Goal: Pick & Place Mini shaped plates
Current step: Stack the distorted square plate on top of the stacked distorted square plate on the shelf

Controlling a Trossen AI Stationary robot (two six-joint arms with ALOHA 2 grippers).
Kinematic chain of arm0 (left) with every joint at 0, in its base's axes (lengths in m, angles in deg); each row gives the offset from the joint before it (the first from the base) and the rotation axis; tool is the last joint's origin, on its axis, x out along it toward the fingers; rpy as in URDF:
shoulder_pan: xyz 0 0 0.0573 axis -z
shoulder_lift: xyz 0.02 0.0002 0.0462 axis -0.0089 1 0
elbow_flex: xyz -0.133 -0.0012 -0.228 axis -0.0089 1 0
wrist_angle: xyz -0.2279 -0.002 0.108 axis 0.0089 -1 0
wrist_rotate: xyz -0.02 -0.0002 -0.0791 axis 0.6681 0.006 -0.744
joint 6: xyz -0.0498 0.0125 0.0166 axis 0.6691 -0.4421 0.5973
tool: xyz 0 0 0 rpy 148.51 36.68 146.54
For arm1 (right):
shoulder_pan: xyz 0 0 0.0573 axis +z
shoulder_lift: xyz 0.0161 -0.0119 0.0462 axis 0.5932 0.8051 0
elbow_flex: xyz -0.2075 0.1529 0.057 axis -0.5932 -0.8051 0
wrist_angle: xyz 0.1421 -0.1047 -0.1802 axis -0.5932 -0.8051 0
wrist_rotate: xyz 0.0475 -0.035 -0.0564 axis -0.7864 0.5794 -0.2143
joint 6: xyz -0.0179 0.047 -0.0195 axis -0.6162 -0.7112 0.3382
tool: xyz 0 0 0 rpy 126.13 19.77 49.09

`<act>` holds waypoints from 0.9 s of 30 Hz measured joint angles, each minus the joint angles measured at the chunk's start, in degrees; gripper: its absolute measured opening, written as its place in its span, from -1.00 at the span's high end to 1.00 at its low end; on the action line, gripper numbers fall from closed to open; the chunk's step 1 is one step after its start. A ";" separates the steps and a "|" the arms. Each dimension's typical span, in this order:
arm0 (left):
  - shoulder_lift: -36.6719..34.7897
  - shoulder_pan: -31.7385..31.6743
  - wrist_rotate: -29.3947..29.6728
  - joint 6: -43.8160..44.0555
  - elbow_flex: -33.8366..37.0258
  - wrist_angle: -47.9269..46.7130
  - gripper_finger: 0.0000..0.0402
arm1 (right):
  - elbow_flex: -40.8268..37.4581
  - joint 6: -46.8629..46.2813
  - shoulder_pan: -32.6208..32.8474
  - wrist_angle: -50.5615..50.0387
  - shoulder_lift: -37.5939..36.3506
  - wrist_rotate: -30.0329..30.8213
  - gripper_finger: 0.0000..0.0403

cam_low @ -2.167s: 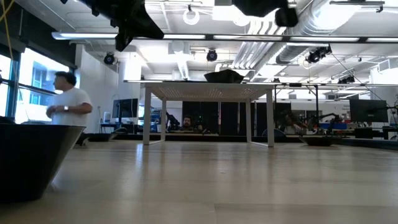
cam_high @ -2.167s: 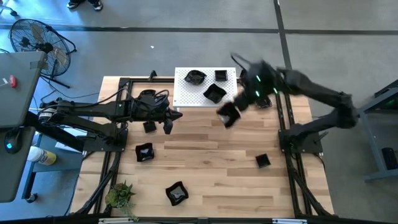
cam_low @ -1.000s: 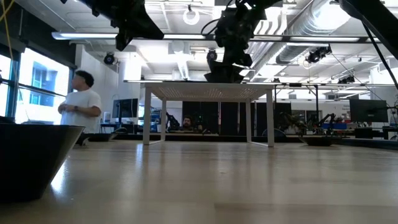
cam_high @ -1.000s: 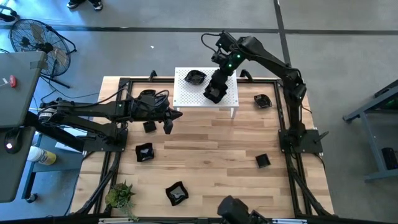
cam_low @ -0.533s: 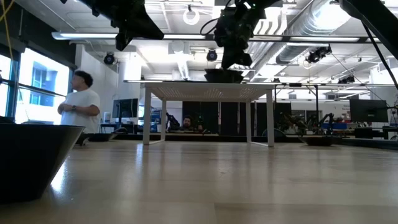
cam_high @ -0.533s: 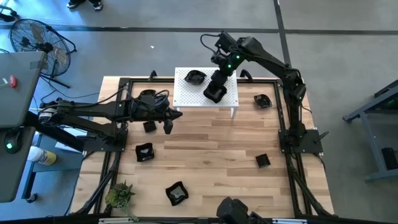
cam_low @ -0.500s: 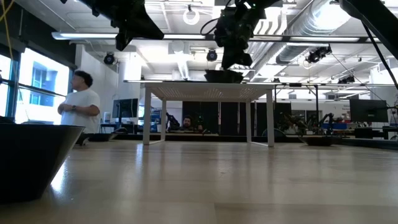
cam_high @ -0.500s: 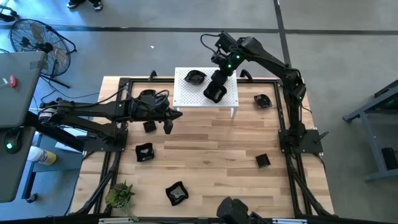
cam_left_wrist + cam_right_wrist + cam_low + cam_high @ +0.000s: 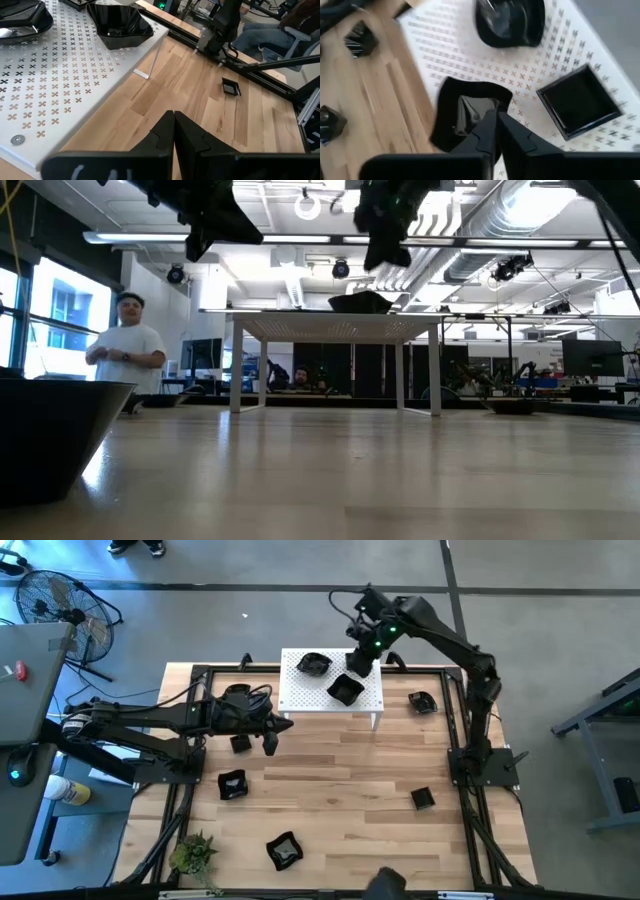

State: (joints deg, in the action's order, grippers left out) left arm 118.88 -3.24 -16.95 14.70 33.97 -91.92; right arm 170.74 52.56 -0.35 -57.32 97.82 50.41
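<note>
Waiting arm: the left gripper (image 9: pixel 272 743) hangs over the left side of the table (image 9: pixel 340 800), fingers pressed together, holding nothing.
Dishes on the wood: one black dish (image 9: pixel 240 744) lies just beside the left gripper, another (image 9: pixel 232 785) nearer the front, and a wavy-edged one (image 9: pixel 285 851) close to the front edge.
Plant: a small green plant (image 9: pixel 192 854) sits at the front left corner.
Rack: the white perforated rack (image 9: pixel 300 690) stands at the back middle of the table and carries three dishes: a rounded dish (image 9: pixel 314 664) at its left, a wavy dish (image 9: pixel 345 691) near its front edge, and a square dish (image 9: pixel 580 102) under the right arm.
Working arm: the right gripper (image 9: pixel 358 662) hovers above the rack, fingers pressed together and empty, clear of the wavy dish.
Right side: two more dishes rest on the wood, one (image 9: pixel 422 702) near the back rail and one (image 9: pixel 423 799) toward the front.
Room: a person (image 9: pixel 122 355) stands beyond the table.
</note>
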 joint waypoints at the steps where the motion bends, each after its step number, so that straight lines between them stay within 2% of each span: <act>1: 0.00 0.00 -0.08 0.00 0.00 -0.09 0.99 | -0.50 0.54 0.62 1.26 -1.56 0.09 0.97; 5: 0.01 0.00 -1.30 0.06 0.00 -1.53 0.99 | -8.21 0.91 4.89 12.46 -8.55 -0.63 0.96; 11: 0.02 0.00 -2.51 0.09 0.00 -4.51 0.99 | -31.55 -5.36 12.37 38.57 -22.43 0.00 0.97; 14: -0.45 0.00 -4.57 0.41 0.00 -6.20 0.99 | -42.57 -9.53 15.74 49.13 -29.51 2.68 0.98; 19: -2.92 0.00 -9.82 0.50 -0.07 -12.23 0.99 | -55.83 -14.64 20.68 57.25 -40.07 10.27 0.98; 27: -3.08 0.00 -12.47 0.16 -0.02 -24.99 0.99 | -67.92 -22.56 26.36 60.21 -53.28 21.52 0.98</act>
State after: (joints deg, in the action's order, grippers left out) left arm 115.80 -3.24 -29.42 14.87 33.94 -116.91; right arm 102.83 30.01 26.00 2.89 44.54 71.93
